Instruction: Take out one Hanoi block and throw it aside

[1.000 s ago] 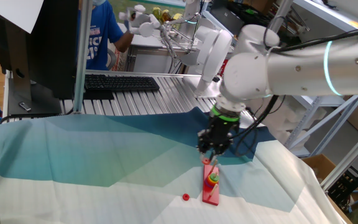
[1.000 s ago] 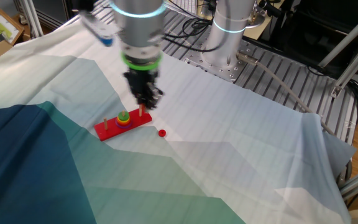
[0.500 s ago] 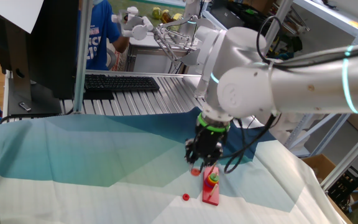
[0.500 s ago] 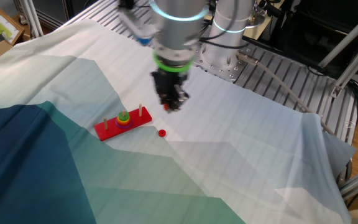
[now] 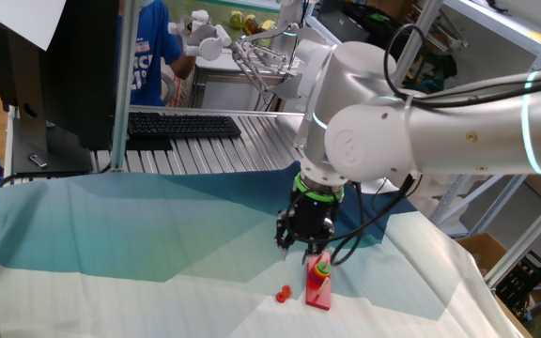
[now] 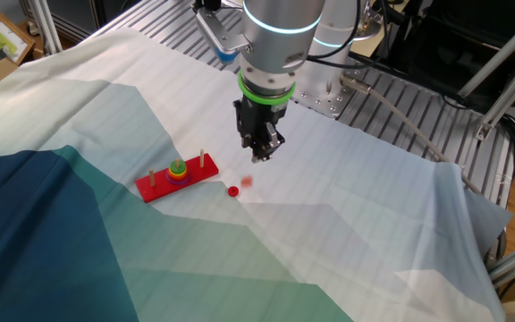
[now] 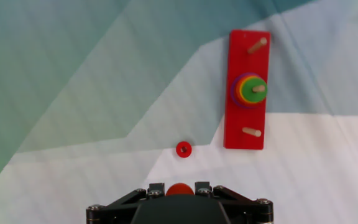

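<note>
Gripper moved off the red Hanoi base; jaws apart, empty. Two red blocks loose: one falling, one on cloth, base's 3 o'clock.

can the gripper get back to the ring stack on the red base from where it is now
Probably yes: the gripper hangs above the cloth beside the red base, and nothing stands between it and the ring stack.

The pincer hung above the cloth-covered surface, pointing downward, just up-left of the red peg board. A stack of coloured rings sat on the board, and a small red block was just left of it.
</note>
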### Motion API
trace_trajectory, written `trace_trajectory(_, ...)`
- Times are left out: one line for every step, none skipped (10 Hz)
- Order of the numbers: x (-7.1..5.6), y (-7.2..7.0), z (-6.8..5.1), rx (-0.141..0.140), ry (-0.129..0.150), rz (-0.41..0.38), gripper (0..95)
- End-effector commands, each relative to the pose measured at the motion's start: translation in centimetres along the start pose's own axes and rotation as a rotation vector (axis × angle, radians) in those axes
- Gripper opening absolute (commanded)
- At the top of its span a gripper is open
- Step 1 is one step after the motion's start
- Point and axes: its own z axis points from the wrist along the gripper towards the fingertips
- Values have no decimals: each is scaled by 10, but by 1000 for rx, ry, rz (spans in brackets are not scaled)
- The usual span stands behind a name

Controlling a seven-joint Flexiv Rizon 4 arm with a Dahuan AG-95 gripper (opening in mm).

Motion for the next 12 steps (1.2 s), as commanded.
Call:
trace_trajectory(0, -1, 0, -3, 0, -9, 950)
trace_trajectory(-1, -1, 1, -4, 1, -21, 760)
trace_trajectory(-6, 0, 1, -4, 0, -25, 760)
trace_trajectory(-9, 1, 0, -4, 2, -23, 760)
trace_trajectory(-14, 3, -3, 0, 13, -17, 760)
trace_trajectory(-20, 4, -9, 4, 25, -17, 760)
trace_trajectory(-26, 4, -15, 10, 37, -24, 760)
trace_trajectory(-29, 2, -20, 14, 52, -38, 760)
trace_trajectory(-29, 0, -26, 13, 52, -46, 760)
trace_trajectory(-29, -1, -27, 22, 42, -51, 570)
trace_trajectory(-29, -1, -27, 26, 40, -49, 570)
trace_trajectory(-29, -1, -28, 26, 41, -45, 570)
